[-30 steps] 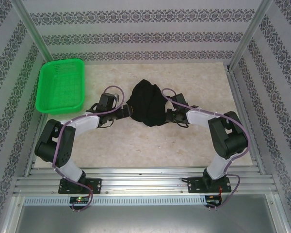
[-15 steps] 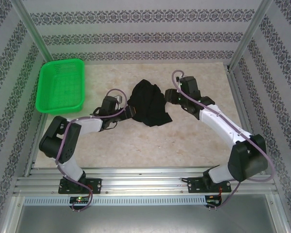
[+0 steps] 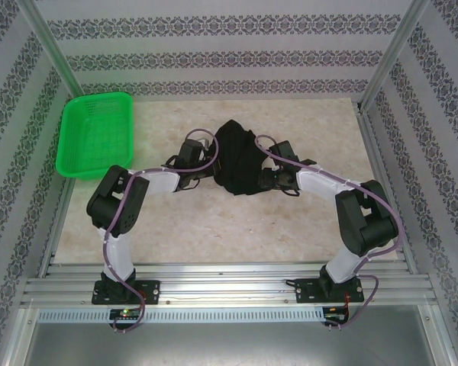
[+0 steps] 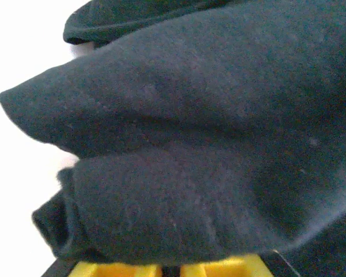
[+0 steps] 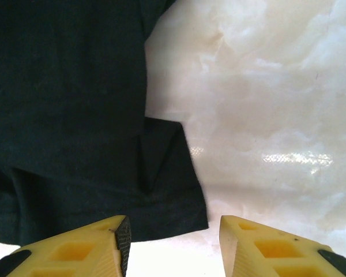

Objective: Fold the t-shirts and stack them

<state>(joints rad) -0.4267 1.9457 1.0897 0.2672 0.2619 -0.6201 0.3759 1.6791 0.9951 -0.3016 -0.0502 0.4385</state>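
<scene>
A crumpled black soft fabric t-shirt (image 3: 239, 156) lies in a heap mid-way across the pale marbled tabletop (image 3: 214, 229), between both arms. The left tool (image 3: 208, 171) is at its left edge, yellow fingers (image 4: 115, 269) drawn together beneath bunched cloth, pinching it. The right tool (image 5: 172, 242) is partly open, empty, over the shirt's hem. A green plastic mesh basket (image 3: 95, 133) sits well apart, far left.

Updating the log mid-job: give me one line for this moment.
shirt: crumpled, unfolded | left end effector: shut on shirt | right end effector: open, at shirt's corner
</scene>
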